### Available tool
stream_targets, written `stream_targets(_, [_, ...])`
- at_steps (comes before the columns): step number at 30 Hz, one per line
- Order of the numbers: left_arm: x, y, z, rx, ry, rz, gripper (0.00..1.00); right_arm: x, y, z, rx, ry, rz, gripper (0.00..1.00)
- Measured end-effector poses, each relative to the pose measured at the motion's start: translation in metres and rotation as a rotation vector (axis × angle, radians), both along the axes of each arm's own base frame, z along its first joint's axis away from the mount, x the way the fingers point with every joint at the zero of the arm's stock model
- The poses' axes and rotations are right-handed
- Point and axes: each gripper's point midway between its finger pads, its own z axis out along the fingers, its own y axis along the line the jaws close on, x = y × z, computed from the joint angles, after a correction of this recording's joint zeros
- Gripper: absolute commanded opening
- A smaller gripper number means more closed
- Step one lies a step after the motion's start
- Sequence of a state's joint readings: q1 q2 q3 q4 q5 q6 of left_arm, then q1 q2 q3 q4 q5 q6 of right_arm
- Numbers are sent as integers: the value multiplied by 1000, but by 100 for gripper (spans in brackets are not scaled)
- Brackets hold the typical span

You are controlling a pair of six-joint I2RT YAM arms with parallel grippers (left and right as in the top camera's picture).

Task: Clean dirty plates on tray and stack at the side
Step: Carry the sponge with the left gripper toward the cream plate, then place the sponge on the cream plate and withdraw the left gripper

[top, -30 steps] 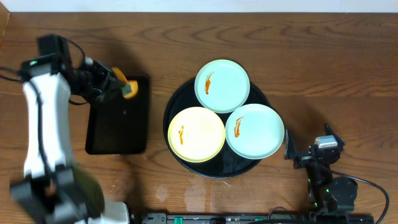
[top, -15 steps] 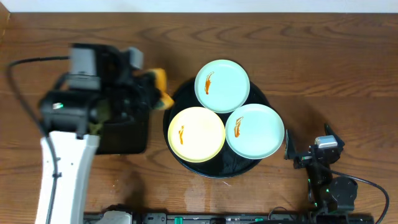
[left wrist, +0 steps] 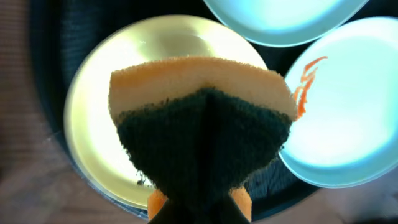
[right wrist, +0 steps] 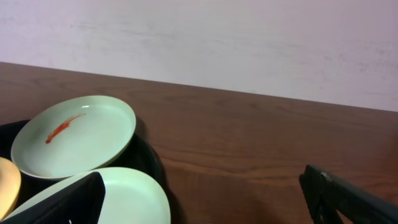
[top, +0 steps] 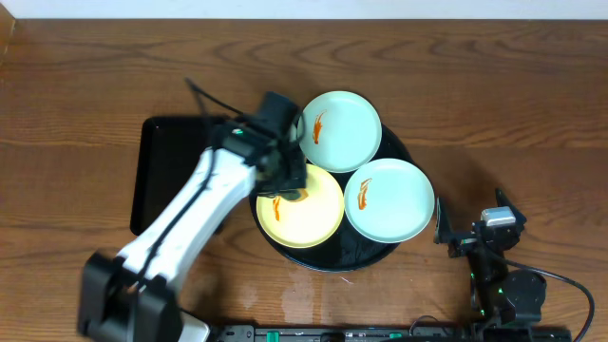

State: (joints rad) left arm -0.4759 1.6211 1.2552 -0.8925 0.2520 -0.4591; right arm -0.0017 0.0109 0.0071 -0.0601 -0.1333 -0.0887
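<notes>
My overhead camera looks straight down on the whole table, my left wrist camera points down from close above the yellow plate, half blocked by the sponge, and my right wrist camera sits low, facing level across the tray they all share.

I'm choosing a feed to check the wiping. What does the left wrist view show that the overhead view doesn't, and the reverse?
Left wrist only: the sponge close up, orange foam above a dark scouring face, over the yellow plate. Overhead only: that plate's orange smear, the rectangular tray, the left arm. Both: the yellow plate, both mint plates, the round black tray.
</notes>
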Motion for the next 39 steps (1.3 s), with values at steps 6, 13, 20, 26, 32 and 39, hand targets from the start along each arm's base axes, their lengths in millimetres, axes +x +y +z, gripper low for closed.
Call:
stream_targets(6, [-11,-21,-51,73,121,-15,8,0,0,0,0,0,0,99])
stream_targets(13, [-23,-24,-73,117,191,-13,28,0,0,0,0,0,0,99])
stream_targets(20, [-27,-23,-69,98,214,-15,41,0,0,0,0,0,0,99])
stream_targets(26, [-27,-12,-33,58,246,7,40,0,0,0,0,0,0,99])
stream_targets(32, [0,26,52,-51,65,105,41,0,0,0,0,0,0,99])
stream_targets(39, [-11,128,123,-39,-138,387,46,0,0,0,0,0,0,99])
